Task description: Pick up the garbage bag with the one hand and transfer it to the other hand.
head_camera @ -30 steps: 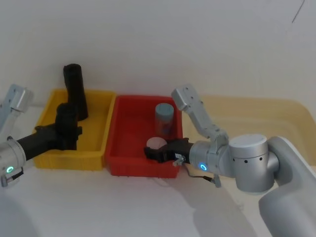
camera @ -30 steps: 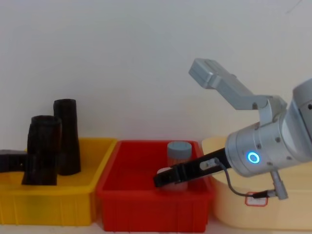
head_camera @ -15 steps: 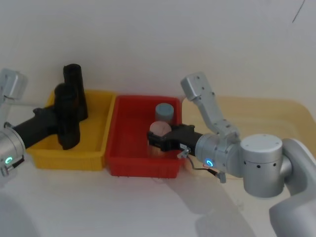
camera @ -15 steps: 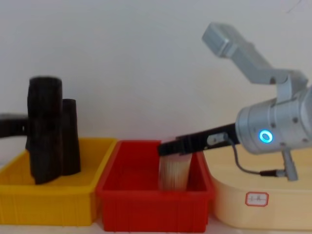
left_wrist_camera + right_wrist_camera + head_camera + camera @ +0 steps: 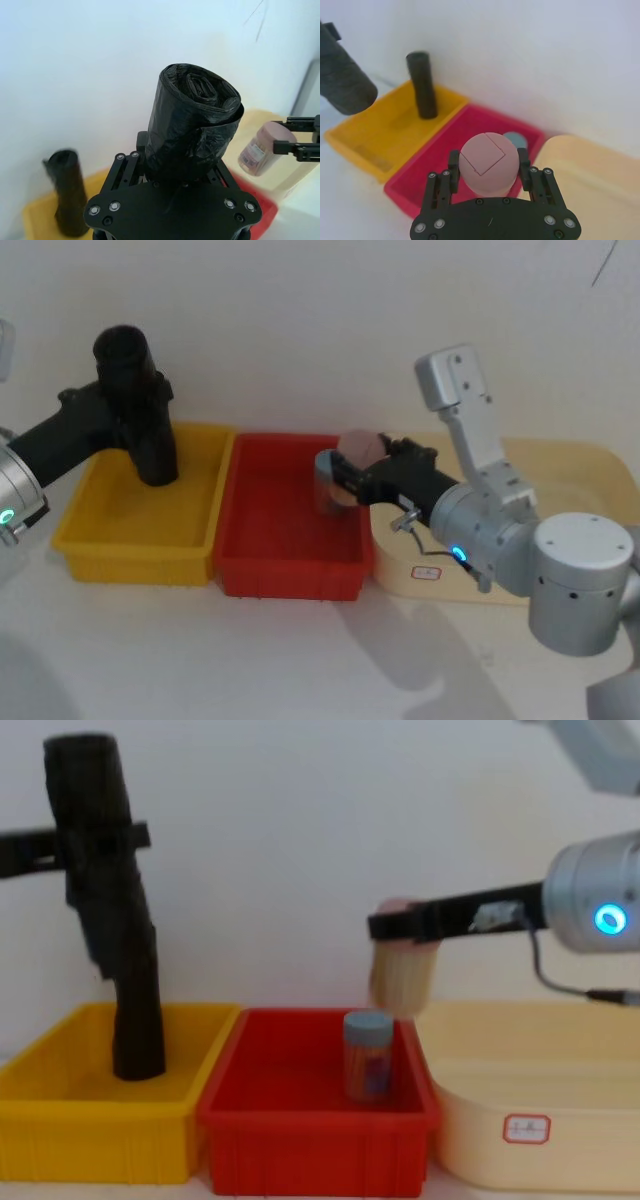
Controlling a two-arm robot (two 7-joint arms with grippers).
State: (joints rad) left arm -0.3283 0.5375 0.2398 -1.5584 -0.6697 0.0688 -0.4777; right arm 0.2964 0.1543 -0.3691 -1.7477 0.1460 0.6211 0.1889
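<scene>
- Against a second ago, the left gripper (image 5: 122,400) has carried the garbage bag (image 5: 122,358) from low inside the yellow bin (image 5: 90,540) to high above it, and the bag's lower end is now clear of the rim.
- Over the same second the right gripper (image 5: 352,475) has raised the pink-lidded jar (image 5: 402,975) off the floor of the red bin (image 5: 290,570). The jar now hangs above that bin's 2 o'clock corner, at the edge of the cream tray (image 5: 560,1120).
- The count is two black rolls, two jars, three containers and two grippers.
- The held garbage bag sits at 10 o'clock in the head view. The slim black roll (image 5: 67,200) stands upright in the yellow bin near its 12 o'clock wall, apart from the bag in the left wrist view.
- The blue-lidded jar (image 5: 367,1055) stands upright in the red bin toward 1 o'clock, below the lifted jar and just to its left.
- The left arm enters the head view from 9 o'clock and slopes upward. Its fingers are clenched round the bag's middle, and the bag is near upright.
- The right arm reaches in from 4 o'clock with its elbow link raised. Its gripper is level, with the fingers grasping the pink-lidded jar just under the lid, and the jar hangs upright.
</scene>
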